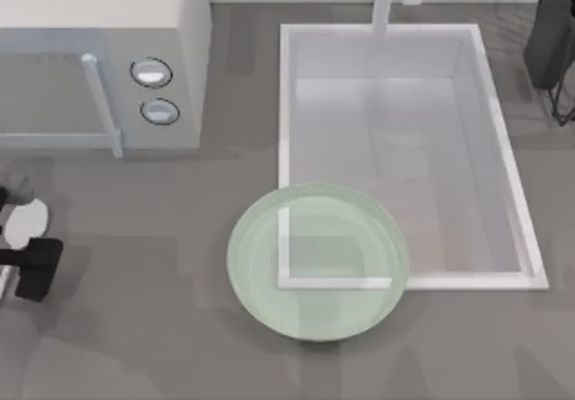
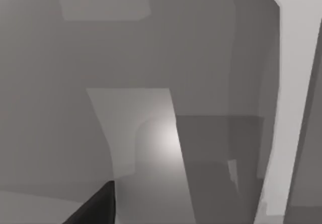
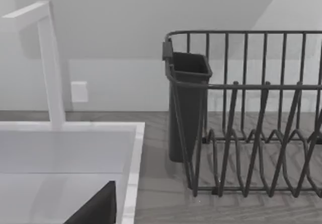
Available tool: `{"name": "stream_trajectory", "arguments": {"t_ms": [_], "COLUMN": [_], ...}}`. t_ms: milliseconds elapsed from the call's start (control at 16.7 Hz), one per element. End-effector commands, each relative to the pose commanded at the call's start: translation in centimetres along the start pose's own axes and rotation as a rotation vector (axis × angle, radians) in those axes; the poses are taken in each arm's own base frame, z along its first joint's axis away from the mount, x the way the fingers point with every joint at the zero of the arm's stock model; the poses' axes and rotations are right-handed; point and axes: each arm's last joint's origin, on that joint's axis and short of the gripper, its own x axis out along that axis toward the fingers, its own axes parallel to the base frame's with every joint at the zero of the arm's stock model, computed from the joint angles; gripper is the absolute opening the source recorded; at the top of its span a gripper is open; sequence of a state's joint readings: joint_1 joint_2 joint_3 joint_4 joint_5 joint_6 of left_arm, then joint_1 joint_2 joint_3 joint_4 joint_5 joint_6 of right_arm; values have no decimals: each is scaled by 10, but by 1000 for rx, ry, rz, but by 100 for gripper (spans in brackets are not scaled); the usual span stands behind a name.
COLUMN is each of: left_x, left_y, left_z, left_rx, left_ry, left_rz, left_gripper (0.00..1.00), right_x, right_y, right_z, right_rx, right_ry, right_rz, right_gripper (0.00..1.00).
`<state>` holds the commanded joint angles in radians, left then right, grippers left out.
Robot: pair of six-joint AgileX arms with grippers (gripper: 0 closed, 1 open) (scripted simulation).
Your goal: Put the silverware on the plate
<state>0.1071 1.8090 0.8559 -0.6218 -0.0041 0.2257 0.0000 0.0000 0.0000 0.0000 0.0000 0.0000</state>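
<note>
At the top view's far left edge my left gripper (image 1: 27, 261) sits just beside the white spoon (image 1: 25, 220); I cannot tell whether it grips. The pale green plate (image 1: 260, 279) lies lower centre, overlapping the sink basin (image 1: 503, 166) corner. A weak hold could drop the spoon short.

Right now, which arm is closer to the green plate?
Left. The left gripper sits at the table's left edge, level with the plate; the right arm is out of the top view.
</note>
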Motion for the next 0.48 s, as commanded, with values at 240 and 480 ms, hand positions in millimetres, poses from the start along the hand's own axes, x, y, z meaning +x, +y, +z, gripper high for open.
{"name": "stream_trajectory", "arguments": {"t_ms": [240,480], "left_x": [0,-31], "left_y": [0,1], "left_z": [0,4], "left_rx": [0,2], "left_ry": [0,-42], "left_rz": [0,-3], "left_gripper": [0,0], "right_x": [0,0], "right_y": [0,0], "right_z": [0,0], "right_rx": [0,0], "right_ry": [0,0], "right_rz": [0,0], "right_gripper": [100,100]}}
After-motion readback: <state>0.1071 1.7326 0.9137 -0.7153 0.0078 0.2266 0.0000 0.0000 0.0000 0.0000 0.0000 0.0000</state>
